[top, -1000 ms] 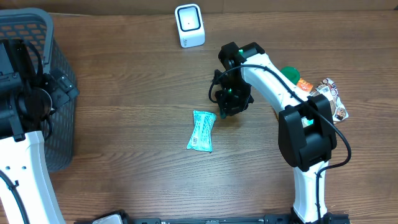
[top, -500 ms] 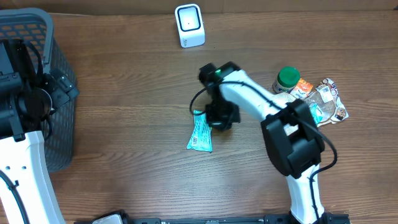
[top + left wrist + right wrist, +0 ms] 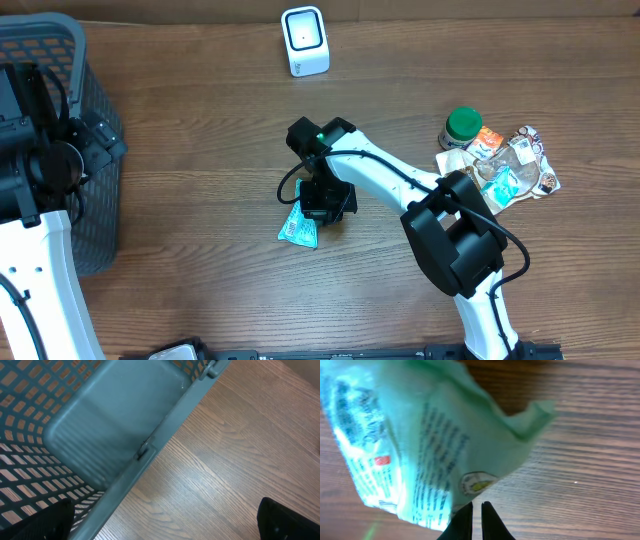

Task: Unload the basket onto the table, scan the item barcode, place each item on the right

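We note right pincer closed narrow, pushing against edge of teal packet. Packet sits near bench centre, well apart from white scanner at rear edge. Left pincer spread wide, holding nothing, over basket rim at left edge.

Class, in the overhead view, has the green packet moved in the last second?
Yes. The green packet has shifted left and down the picture, farther from the white scanner.
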You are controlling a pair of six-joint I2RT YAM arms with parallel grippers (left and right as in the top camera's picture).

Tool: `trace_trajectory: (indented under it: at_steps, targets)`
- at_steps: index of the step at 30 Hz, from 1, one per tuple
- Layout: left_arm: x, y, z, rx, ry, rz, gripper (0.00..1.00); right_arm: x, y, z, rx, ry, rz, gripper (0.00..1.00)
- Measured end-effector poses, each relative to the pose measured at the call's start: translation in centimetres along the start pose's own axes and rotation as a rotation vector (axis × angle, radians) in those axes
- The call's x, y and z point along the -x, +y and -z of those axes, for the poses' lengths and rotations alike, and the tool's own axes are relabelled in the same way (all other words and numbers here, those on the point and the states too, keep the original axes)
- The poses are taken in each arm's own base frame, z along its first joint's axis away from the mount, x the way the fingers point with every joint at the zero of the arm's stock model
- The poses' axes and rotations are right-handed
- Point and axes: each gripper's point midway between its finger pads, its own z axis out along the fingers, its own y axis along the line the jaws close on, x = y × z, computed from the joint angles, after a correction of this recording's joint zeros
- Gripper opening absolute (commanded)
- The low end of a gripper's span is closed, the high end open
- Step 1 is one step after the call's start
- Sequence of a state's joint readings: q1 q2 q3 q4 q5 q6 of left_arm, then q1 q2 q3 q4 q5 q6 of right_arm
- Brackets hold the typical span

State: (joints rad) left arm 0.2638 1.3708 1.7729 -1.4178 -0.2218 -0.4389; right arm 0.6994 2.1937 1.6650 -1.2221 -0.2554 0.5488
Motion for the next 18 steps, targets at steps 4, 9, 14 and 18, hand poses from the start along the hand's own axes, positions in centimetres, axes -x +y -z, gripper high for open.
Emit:
trace_trajectory:
  at_steps: [4, 9, 14, 18]
  targets:
    - [0.0, 0.0, 0.0, 0.0, 0.0, 0.0, 1.0, 0.2, 0.6, 0.1, 0.026, -0.006, 0.036, 0.09]
    - [0.0, 0.0, 0.0, 0.0, 0.0, 0.0, 1.0, 1.4, 2.3, 0.1, 0.08, -0.065, 0.087, 0.15]
    - [0.0, 0.0, 0.0, 0.0, 0.0, 0.0, 0.99, 1.3, 4.6, -0.2, 0.111, -0.107, 0.152, 0.17]
    - [0.0, 0.0, 0.0, 0.0, 0.0, 0.0, 1.0, 1.0, 5.1, -0.3, 0.118, -0.102, 0.173, 0.21]
